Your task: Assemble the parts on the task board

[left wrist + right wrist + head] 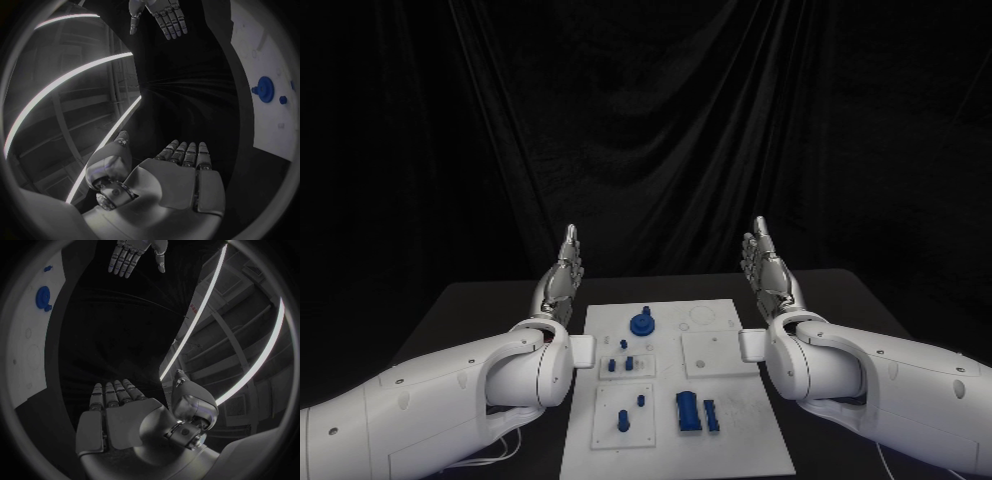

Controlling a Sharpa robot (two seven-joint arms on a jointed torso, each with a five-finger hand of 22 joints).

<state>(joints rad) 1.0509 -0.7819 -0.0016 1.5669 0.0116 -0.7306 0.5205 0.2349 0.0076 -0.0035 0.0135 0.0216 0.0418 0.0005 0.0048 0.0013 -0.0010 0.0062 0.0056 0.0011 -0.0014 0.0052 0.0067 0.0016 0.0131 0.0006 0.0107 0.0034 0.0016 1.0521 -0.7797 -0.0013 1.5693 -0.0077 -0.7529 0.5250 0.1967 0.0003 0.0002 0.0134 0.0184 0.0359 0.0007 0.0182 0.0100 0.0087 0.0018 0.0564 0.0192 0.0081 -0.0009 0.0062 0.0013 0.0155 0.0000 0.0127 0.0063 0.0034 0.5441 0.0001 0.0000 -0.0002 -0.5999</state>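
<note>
Both the left hand (561,277) and right hand (767,268) stand flat, fingers extended and holding nothing, flanking the white task board (733,440), whose blue parts (689,411) lie between and below them, most of them nearer the left hand.

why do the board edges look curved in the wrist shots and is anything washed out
Left wrist view: fisheye bends the task board edge; bright light strips glare beside the left hand. Right wrist view: same bending, same glare by the right hand. Head view: edges straight, dark backdrop.

Board (733,440): 6 o'clock end cut off by picture edge. Small parts (629,362) at centre: shapes too small to tell.
</note>
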